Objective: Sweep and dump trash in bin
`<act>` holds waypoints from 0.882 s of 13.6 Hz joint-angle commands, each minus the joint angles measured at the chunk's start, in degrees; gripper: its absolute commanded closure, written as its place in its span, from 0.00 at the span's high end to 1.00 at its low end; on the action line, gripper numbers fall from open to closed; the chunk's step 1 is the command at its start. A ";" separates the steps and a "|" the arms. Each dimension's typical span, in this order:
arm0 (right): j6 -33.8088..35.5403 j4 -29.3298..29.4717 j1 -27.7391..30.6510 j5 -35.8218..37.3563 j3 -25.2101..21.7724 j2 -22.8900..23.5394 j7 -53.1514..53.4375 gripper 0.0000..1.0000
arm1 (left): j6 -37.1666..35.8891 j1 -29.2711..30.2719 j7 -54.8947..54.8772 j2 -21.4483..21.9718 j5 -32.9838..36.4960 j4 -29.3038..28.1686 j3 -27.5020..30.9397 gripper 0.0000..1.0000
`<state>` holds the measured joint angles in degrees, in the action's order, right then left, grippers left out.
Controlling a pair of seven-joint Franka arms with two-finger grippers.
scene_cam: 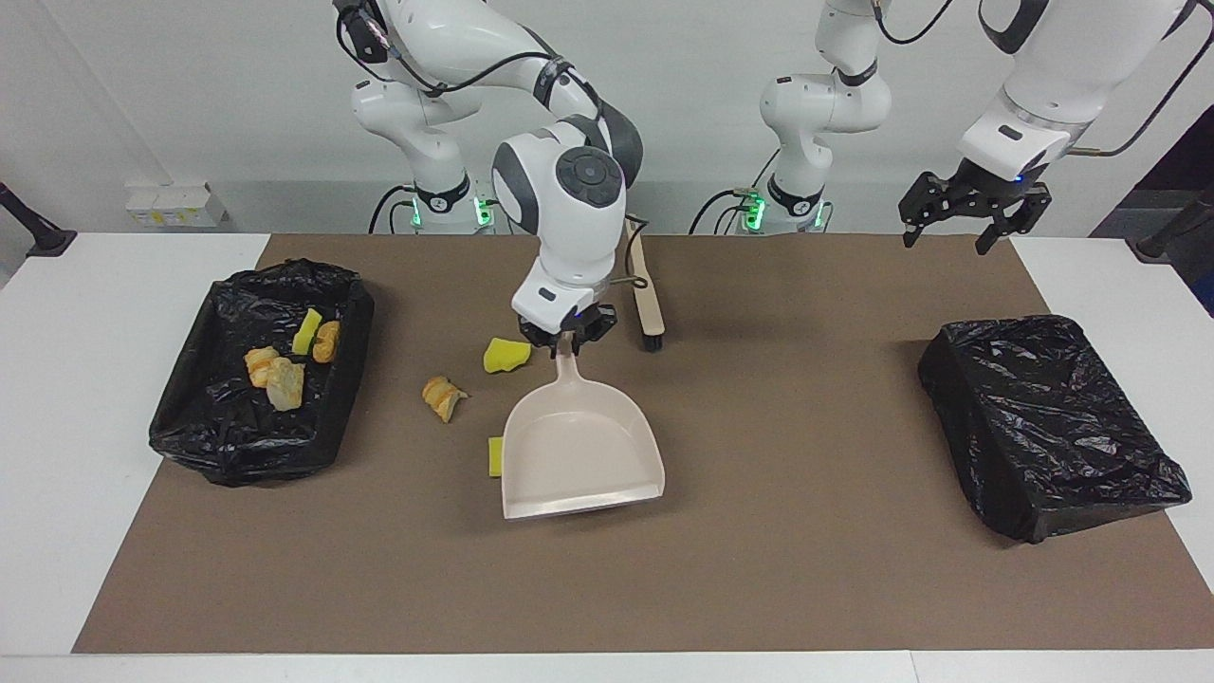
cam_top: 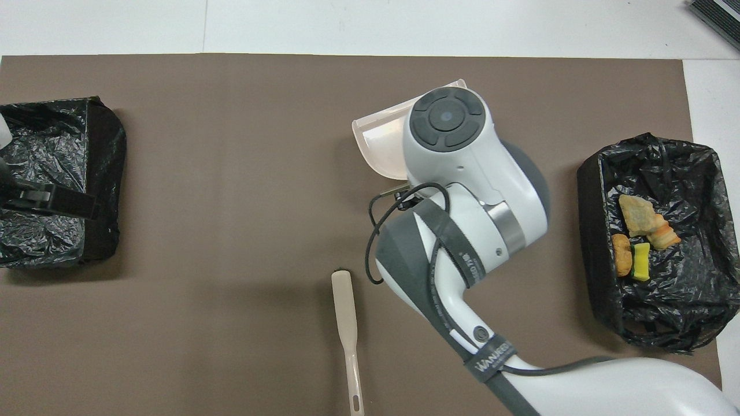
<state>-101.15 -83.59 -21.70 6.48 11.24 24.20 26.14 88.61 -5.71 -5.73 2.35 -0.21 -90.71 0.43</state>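
At the right arm's end of the table stands the open black-lined bin (scene_cam: 256,379), already holding several pieces of trash (scene_cam: 285,365): tan-orange scraps and a yellow-green sponge. Next along, three pieces lie loose on the brown mat (scene_cam: 806,569): an orange bread-like piece (scene_cam: 443,396), a yellow sponge chunk (scene_cam: 506,355) nearer to the robots, and a yellow-green sponge (scene_cam: 495,456) partly hidden behind the raised beige dustpan (scene_cam: 579,446).

That is the crux: all three scraps lie beside the pan toward the bin, not in front of its open mouth, which faces away from the robots, its handle pointing back at them. The pan looks empty.

The right gripper (scene_cam: 567,334) is well above the table, its fingers closed around the handle tip, wrist bent steeply down. The brush (scene_cam: 647,294) lies untouched just beside it, nearer the robots.

The left gripper (scene_cam: 973,211) waits high with fingers spread and empty, by the second, bag-covered bin (scene_cam: 1048,422).
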 commanded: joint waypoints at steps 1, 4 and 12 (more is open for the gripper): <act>-2.55 1.76 -1.86 -6.80 -0.17 1.73 4.35 0.00 | 2.97 -1.40 -0.86 -0.24 1.44 -0.78 0.71 1.00; -5.98 1.32 -2.65 -11.21 -0.17 2.52 7.17 0.00 | 2.09 -1.67 -3.74 0.03 1.62 -1.49 0.71 1.00; -13.80 -8.43 -3.26 -12.18 -0.17 1.56 7.52 0.00 | 2.45 -1.05 -3.32 0.03 1.53 -1.57 0.71 1.00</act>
<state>-111.73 -89.30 -24.64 -4.17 11.22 27.03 32.23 90.35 -6.06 -8.68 1.80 0.25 -91.35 0.65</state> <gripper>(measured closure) 0.687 0.000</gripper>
